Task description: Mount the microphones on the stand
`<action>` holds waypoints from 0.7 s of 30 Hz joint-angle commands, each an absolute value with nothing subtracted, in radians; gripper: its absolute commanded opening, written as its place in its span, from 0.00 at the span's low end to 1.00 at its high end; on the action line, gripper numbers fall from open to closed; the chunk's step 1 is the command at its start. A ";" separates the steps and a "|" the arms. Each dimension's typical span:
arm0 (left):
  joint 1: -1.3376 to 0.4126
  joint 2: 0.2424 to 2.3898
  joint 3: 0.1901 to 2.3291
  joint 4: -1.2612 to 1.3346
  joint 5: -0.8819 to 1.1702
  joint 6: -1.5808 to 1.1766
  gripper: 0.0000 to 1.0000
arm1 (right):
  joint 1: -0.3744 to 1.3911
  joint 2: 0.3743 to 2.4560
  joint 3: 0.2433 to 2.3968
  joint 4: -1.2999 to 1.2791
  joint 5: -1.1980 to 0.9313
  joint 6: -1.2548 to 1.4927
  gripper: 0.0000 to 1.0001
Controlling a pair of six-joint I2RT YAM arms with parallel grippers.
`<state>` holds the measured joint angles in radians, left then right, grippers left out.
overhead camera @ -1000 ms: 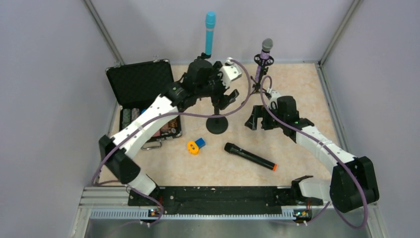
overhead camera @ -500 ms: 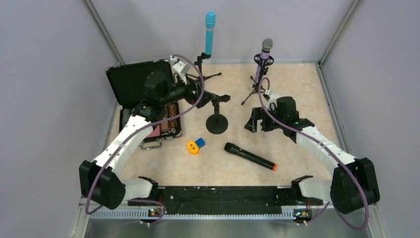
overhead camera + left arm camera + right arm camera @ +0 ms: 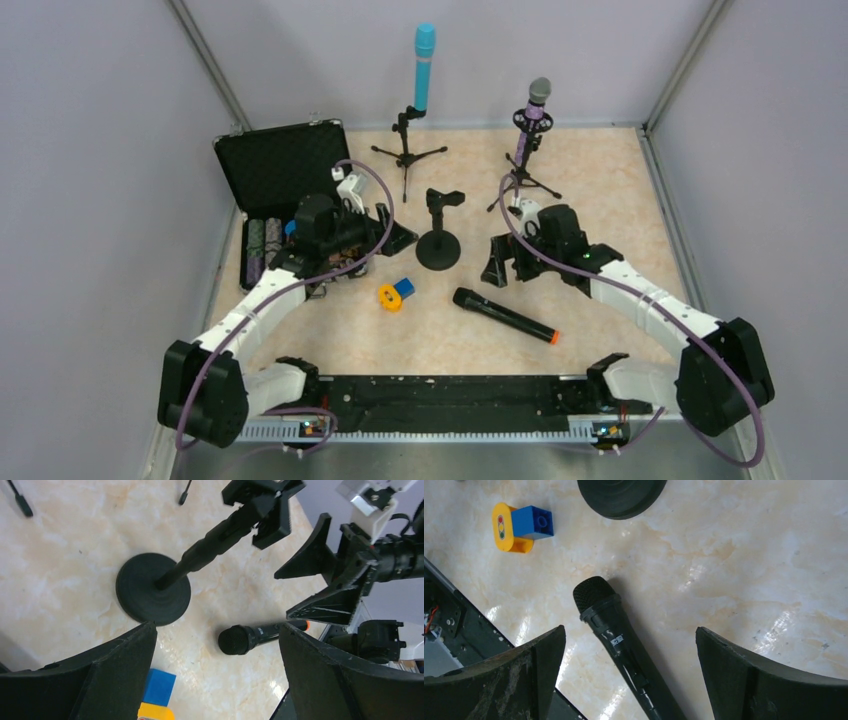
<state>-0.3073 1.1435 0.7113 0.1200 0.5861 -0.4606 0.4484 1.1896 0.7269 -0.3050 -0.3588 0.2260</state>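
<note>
A light-blue microphone (image 3: 425, 65) stands upright in the back tripod stand (image 3: 406, 150). The purple microphone (image 3: 535, 110) sits in a second tripod stand (image 3: 525, 175). The black microphone with an orange end (image 3: 503, 315) lies flat on the table (image 3: 624, 640) (image 3: 245, 638). A round-base stand (image 3: 438, 248) has an empty clip (image 3: 445, 197) (image 3: 265, 505). My left gripper (image 3: 392, 230) (image 3: 217, 626) is open and empty, left of that stand. My right gripper (image 3: 495, 262) (image 3: 629, 628) is open above the black microphone's head end, not touching it.
A small orange-and-blue block (image 3: 395, 294) (image 3: 521, 526) lies near the round stand's base. An open black case (image 3: 285, 170) holding chips sits at the back left, under my left arm. A black rail (image 3: 440, 395) runs along the near edge.
My left arm has drawn back from the round-base stand toward the near left, now low by the case. My right gripper has shifted slightly nearer, over the black microphone.
</note>
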 commanded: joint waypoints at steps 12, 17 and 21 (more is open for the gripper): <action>-0.301 1.067 0.707 -0.051 0.532 -0.327 0.93 | 0.695 1.138 0.718 -0.387 -0.206 0.206 0.99; -0.302 1.086 0.714 -0.039 0.533 -0.319 0.93 | 0.781 1.140 0.728 -0.437 -0.107 0.203 0.99; -0.302 1.112 0.727 -0.039 0.545 -0.322 0.92 | 0.841 1.140 0.726 -0.455 -0.036 0.209 0.98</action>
<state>-0.3073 1.0958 0.7067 -0.0742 0.5343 -0.3374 0.7933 1.1454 0.6880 -0.4290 -0.1329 0.2123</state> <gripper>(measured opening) 0.929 0.987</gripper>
